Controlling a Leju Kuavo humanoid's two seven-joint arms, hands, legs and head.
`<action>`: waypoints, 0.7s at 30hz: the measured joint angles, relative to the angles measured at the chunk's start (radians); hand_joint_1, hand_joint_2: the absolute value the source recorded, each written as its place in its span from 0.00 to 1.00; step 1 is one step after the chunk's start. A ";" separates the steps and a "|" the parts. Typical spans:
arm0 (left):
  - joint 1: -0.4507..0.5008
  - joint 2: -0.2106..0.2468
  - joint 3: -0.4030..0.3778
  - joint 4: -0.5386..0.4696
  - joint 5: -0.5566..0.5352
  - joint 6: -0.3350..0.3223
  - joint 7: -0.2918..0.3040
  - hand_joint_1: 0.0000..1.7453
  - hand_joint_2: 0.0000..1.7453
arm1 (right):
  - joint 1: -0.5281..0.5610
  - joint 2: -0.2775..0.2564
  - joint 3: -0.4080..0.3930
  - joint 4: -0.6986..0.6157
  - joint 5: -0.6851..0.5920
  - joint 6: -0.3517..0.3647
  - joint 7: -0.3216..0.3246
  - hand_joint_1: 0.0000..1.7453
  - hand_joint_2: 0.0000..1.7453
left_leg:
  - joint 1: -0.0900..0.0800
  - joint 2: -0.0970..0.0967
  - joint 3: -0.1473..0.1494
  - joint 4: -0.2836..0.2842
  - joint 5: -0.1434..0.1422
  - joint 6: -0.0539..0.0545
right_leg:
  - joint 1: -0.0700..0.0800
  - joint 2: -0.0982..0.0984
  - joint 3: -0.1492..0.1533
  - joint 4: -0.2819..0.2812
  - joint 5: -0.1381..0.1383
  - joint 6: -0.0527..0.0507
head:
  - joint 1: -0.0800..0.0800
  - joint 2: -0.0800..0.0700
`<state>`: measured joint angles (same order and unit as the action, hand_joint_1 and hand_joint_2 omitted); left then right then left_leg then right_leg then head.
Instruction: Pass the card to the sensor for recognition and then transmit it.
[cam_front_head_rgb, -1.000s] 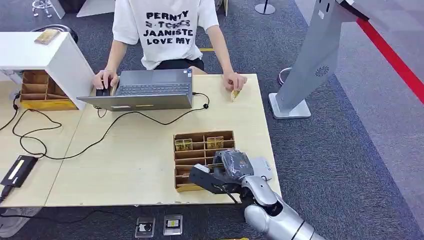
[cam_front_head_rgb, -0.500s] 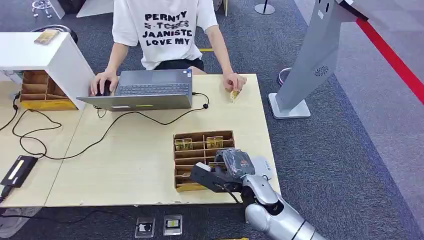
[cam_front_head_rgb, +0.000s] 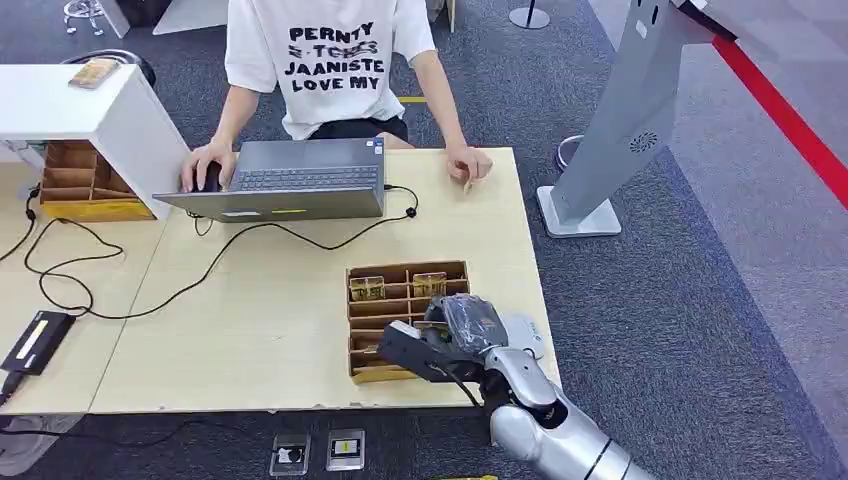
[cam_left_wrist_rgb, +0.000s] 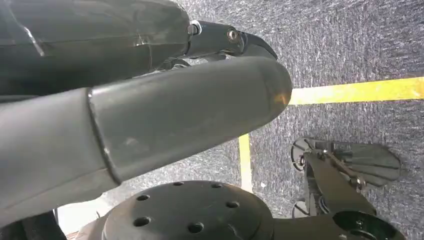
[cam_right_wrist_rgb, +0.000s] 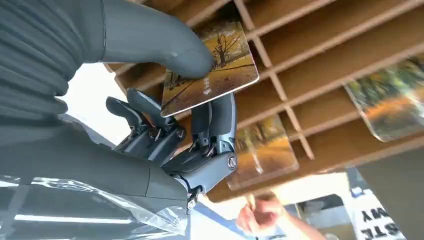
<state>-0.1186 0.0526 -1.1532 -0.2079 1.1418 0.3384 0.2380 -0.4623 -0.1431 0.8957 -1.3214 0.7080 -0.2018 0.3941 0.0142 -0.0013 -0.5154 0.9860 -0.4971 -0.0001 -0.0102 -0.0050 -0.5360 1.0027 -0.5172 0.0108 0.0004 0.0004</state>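
Note:
My right hand (cam_front_head_rgb: 455, 335) hangs over the near right part of the wooden card box (cam_front_head_rgb: 405, 270) at the table's front edge. In the right wrist view the thumb and dark fingers (cam_right_wrist_rgb: 217, 117) pinch a card with an autumn-tree picture (cam_right_wrist_rgb: 210, 70) just over the box's slots (cam_right_wrist_rgb: 320, 55). Two more cards (cam_front_head_rgb: 367, 289) (cam_front_head_rgb: 430, 284) stand in the far row. The white sensor (cam_front_head_rgb: 528, 335) lies right beside the box, partly hidden by my hand. My left hand (cam_left_wrist_rgb: 150, 115) hangs over the floor, holding nothing.
A person sits at the table's far side with one hand on a mouse beside a laptop (cam_front_head_rgb: 290, 180) and the other hand (cam_front_head_rgb: 470, 162) on the table. A black cable (cam_front_head_rgb: 200, 280) crosses the middle. A white cabinet (cam_front_head_rgb: 90, 115) stands at the left, and a grey kiosk stand (cam_front_head_rgb: 620, 130) is off the right edge.
My right hand has risen slightly over the box. The card showing under the person's hand earlier is now covered by that hand.

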 joint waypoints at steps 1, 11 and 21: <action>0.000 0.000 0.000 0.000 0.000 0.000 0.000 0.00 0.00 | -0.002 0.000 0.000 -0.009 -0.004 -0.002 0.000 0.98 1.00 | 0.000 0.000 0.000 0.000 0.000 0.000 | 0.000 0.000 0.000 0.000 0.000 0.000 | 0.000 0.000; 0.000 0.000 0.000 0.000 0.000 -0.005 0.000 0.00 0.00 | -0.008 -0.019 -0.022 -0.131 -0.026 -0.014 0.010 0.97 1.00 | 0.000 0.000 0.000 0.000 0.000 0.000 | 0.000 0.000 0.000 0.000 0.000 0.000 | 0.000 0.000; 0.001 0.000 0.000 0.000 0.000 0.000 0.000 0.00 0.00 | -0.009 -0.034 -0.029 -0.202 -0.038 -0.014 0.011 1.00 1.00 | 0.000 0.000 0.000 0.000 0.000 0.000 | 0.000 0.000 0.000 0.000 0.000 0.000 | 0.000 0.000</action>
<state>-0.1179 0.0526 -1.1532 -0.2079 1.1418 0.3387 0.2380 -0.4717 -0.1770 0.8667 -1.5229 0.6703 -0.2163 0.4051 0.0142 -0.0012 -0.5152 0.9860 -0.4971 -0.0001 -0.0102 -0.0048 -0.5361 1.0027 -0.5172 0.0108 0.0004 0.0004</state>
